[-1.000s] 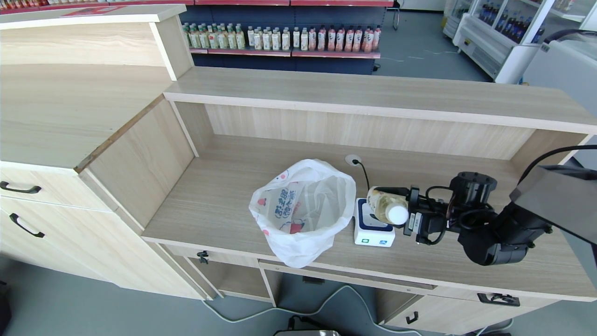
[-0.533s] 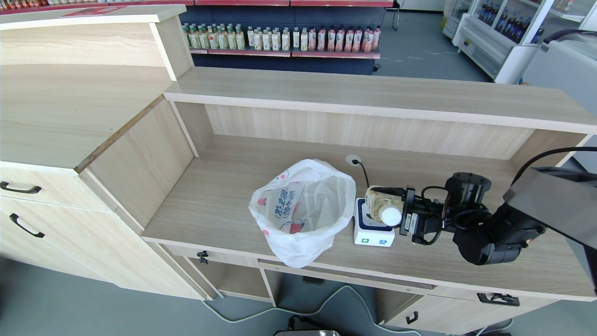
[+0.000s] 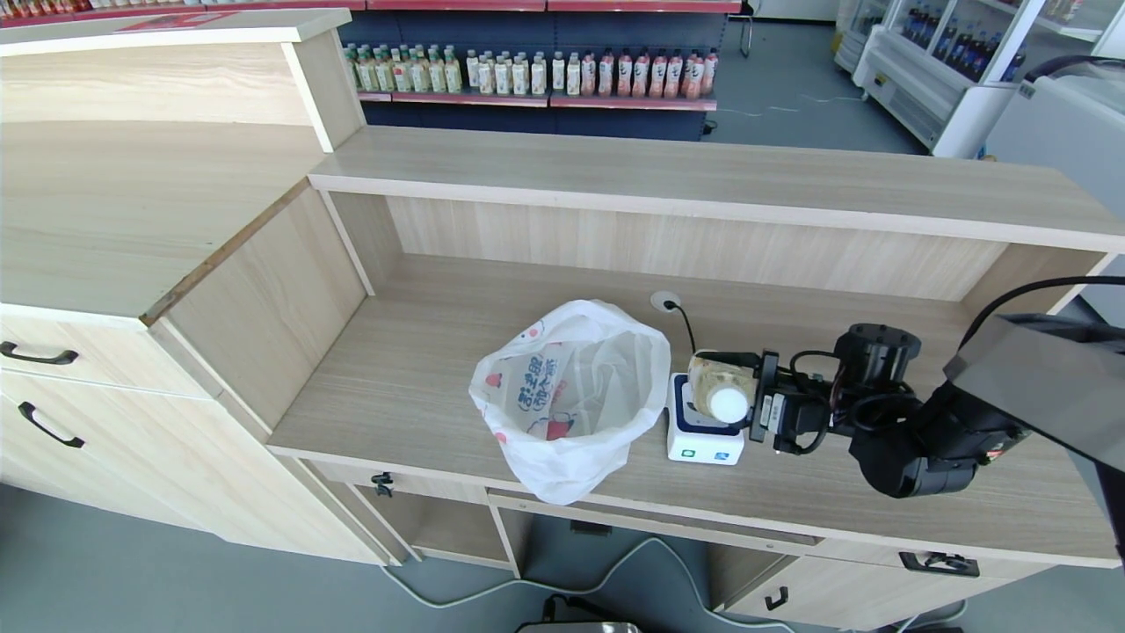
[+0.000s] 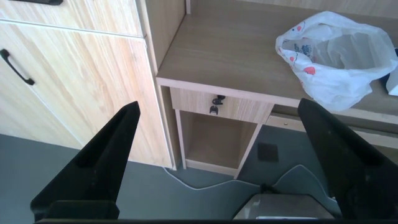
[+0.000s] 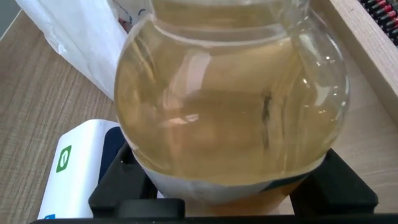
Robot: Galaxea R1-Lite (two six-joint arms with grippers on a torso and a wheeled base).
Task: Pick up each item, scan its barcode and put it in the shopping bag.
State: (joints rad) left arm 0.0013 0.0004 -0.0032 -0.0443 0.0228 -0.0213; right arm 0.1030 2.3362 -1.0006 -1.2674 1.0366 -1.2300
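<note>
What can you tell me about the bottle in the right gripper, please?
The bottle is clear plastic with a rounded shoulder, holding pale amber liquid, and has a white cap. It is clamped in the right gripper, tilted with its cap toward the robot, above the white scanner, beside the shopping bag.

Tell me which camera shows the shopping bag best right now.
The head view: the whole bag stands open on the counter, mouth visible, beside the scanner. The left wrist view shows the bag from the side. The right wrist view catches a corner behind the bottle.
</note>
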